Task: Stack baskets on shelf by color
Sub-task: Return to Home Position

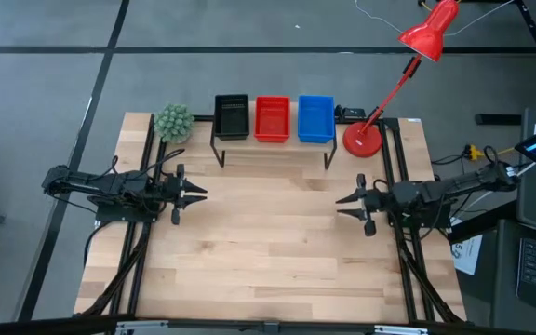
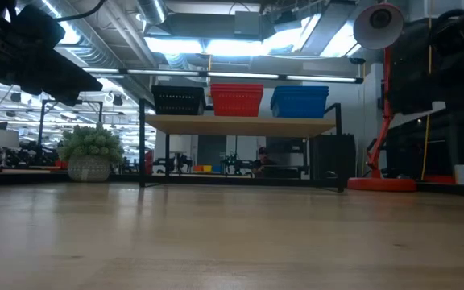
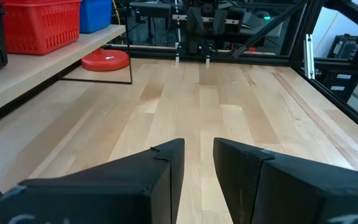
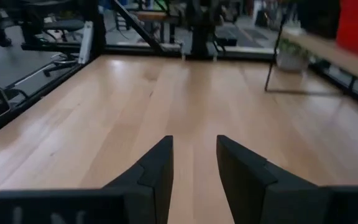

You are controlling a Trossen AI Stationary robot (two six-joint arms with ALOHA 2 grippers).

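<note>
On the shelf (image 1: 273, 151) at the table's far middle, baskets rest side by side on the plank top: black (image 1: 232, 117) on the left, red (image 1: 272, 119) in the middle, blue (image 1: 315, 119) on the right. The low view shows them over the plank (image 2: 240, 125) as black (image 2: 177, 100), red (image 2: 236, 99) and blue (image 2: 300, 101). How many are in each pile does not show. My left gripper (image 1: 198, 194) hovers open at the table's left side. My right gripper (image 1: 342, 207) hovers open at the right side. The two point at each other, and nothing is between either gripper's fingers (image 3: 199, 152) (image 4: 194, 149).
A potted green plant (image 1: 173, 122) stands just left of the shelf. A red desk lamp has its base (image 1: 362, 140) at the shelf's right end, and its head (image 1: 430, 31) reaches beyond the far right corner. Bare wood (image 1: 273, 242) spreads between the arms and toward the near edge.
</note>
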